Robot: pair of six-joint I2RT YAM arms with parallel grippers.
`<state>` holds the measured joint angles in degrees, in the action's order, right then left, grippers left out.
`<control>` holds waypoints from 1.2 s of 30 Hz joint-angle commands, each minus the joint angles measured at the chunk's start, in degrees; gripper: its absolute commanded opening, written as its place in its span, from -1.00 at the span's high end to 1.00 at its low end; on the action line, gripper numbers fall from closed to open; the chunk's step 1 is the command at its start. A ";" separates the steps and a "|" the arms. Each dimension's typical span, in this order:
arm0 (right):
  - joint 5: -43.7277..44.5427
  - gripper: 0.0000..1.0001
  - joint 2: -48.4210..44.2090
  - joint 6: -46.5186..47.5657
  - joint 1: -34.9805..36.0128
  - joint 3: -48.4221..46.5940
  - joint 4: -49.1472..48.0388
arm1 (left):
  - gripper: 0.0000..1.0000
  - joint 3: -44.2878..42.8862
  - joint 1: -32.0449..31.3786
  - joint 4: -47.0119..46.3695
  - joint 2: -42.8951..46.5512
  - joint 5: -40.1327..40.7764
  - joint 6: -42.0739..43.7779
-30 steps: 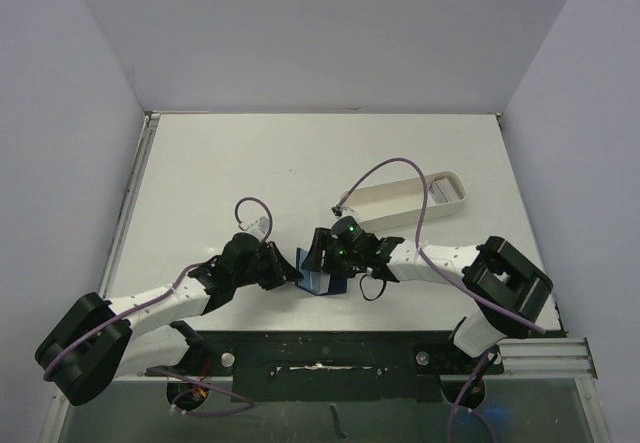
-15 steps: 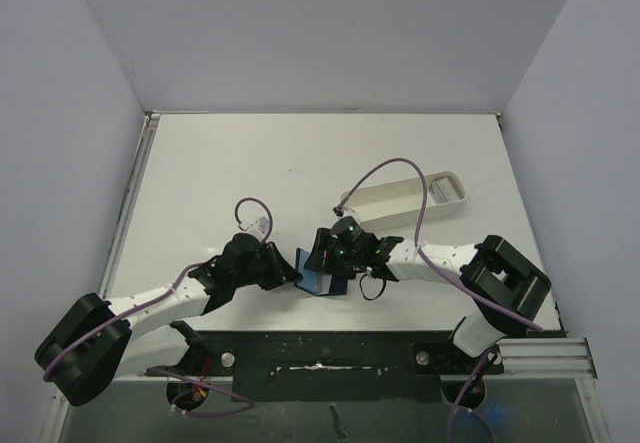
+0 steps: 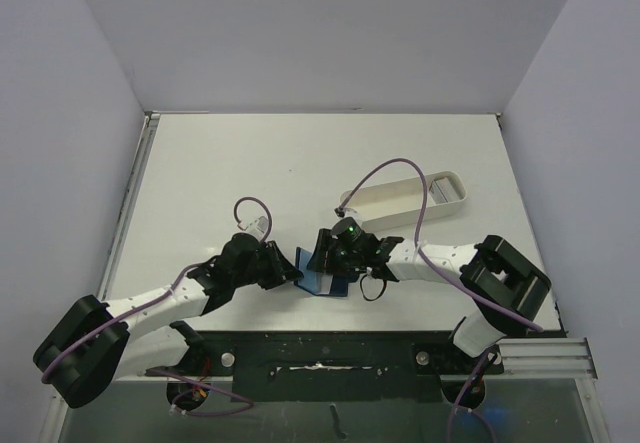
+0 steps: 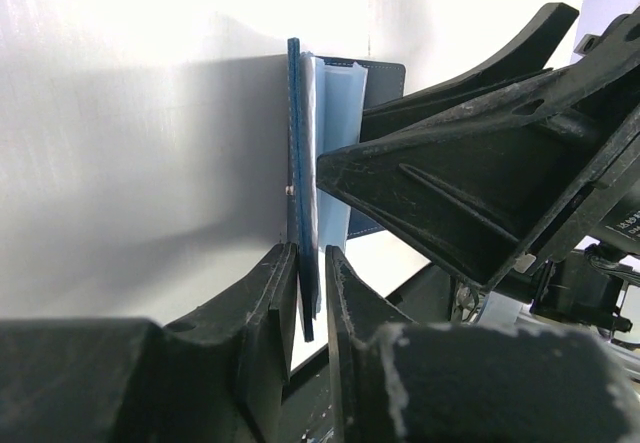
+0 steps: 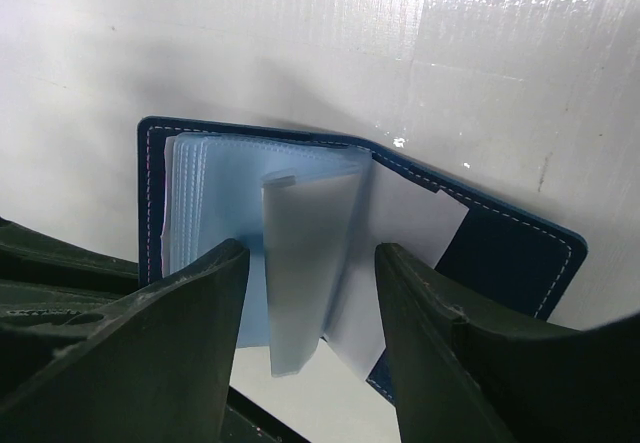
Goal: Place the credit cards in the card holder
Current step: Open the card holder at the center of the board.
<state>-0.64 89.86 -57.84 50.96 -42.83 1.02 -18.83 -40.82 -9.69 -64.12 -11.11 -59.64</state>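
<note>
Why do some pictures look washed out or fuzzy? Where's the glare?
Left wrist view: the table is blown out to white at the top, the card holder throws a broad grey shadow leftward, the near fingers are dark blurs. Right wrist view: a glare patch top right, one clear sleeve looks smeared. Top view: even light, sharp.

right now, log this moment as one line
left gripper: straddles card holder cover edge, grip unclear | right gripper: open over the opened holder | credit cards: none in view
</note>
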 commanded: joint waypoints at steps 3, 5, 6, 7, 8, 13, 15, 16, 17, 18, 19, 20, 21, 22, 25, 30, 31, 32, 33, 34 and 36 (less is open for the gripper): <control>1.50 -0.06 0.93 0.28 -0.29 0.44 -0.57 | 0.73 -0.76 -0.05 -2.82 -0.24 0.33 0.39; 1.69 -0.05 0.90 0.28 -0.23 0.63 -0.51 | 0.82 -0.85 -0.05 -3.10 -0.60 0.39 0.40; 1.77 -0.04 0.92 0.28 -0.24 0.72 -0.40 | 0.87 -0.86 -0.05 -3.32 -0.78 0.38 0.41; 1.93 -0.04 0.85 0.28 -0.26 0.77 -0.19 | 0.94 -0.92 -0.05 -3.47 -0.83 0.31 0.40; 2.19 -0.04 0.80 0.28 -0.27 0.88 -0.07 | 1.00 -0.93 -0.05 -3.67 -0.91 0.34 0.48; 3.37 -0.02 0.16 0.19 -0.25 1.34 0.99 | 1.00 -0.42 -0.05 -4.77 -0.47 0.14 0.41; 3.95 -0.01 0.07 0.29 -0.25 1.07 1.95 | 1.00 -0.09 -0.05 -5.23 -0.08 -0.04 0.29; 4.33 -0.01 -0.16 0.28 -0.29 0.94 2.54 | 1.00 0.00 -0.05 -5.32 0.14 0.00 0.31; 4.93 -0.01 -0.47 0.28 -0.23 0.83 3.06 | 1.00 0.08 -0.05 -5.33 0.44 0.07 0.39; 5.37 0.00 -1.01 0.21 -0.17 0.74 3.53 | 1.00 0.29 -0.05 -5.26 0.67 0.27 0.40; 5.34 0.01 -1.52 0.05 -0.17 0.61 3.98 | 1.00 0.47 -0.05 -5.25 0.91 0.39 0.40; 5.21 0.02 -2.32 -0.06 -0.17 0.37 4.21 | 1.00 0.60 -0.05 -5.18 1.08 0.61 0.40; 5.09 0.02 -3.33 -0.14 0.03 0.06 4.33 | 1.00 0.70 -0.05 -4.98 1.16 0.70 0.39; 5.11 0.01 -4.27 -0.16 0.35 -0.28 4.40 | 1.00 0.72 -0.05 -4.84 1.14 0.73 0.40; 4.74 -0.06 -6.27 -0.05 1.01 -1.66 4.04 | 1.00 0.82 -0.05 -4.81 1.11 0.88 0.40; 2.20 -0.22 -5.21 -0.09 1.12 -3.14 0.90 | 1.00 0.92 -0.05 -4.72 1.18 0.88 0.23; 1.51 -0.25 -4.47 -0.15 1.06 -3.54 0.30 | 1.00 0.90 -0.05 -4.80 1.10 0.88 0.22; 1.06 -0.27 -3.67 -0.16 1.09 -3.88 -0.02 | 1.00 0.94 -0.05 -4.76 1.06 0.84 0.22; 0.76 -0.30 -2.93 -0.21 1.13 -4.34 -0.31 | 1.00 0.98 -0.05 -4.68 1.07 0.79 0.18; 0.62 -0.32 -2.26 -0.23 1.08 -4.69 -0.46 | 1.00 1.03 -0.05 -4.64 1.07 0.83 0.14; 0.31 -0.34 -1.16 -0.33 0.98 -4.98 -0.94 | 1.00 1.08 -0.05 -4.55 1.18 0.68 0.13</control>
<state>0.89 86.72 -57.87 51.79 -44.99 3.57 -17.91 -40.84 -10.72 -64.27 -10.81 -59.55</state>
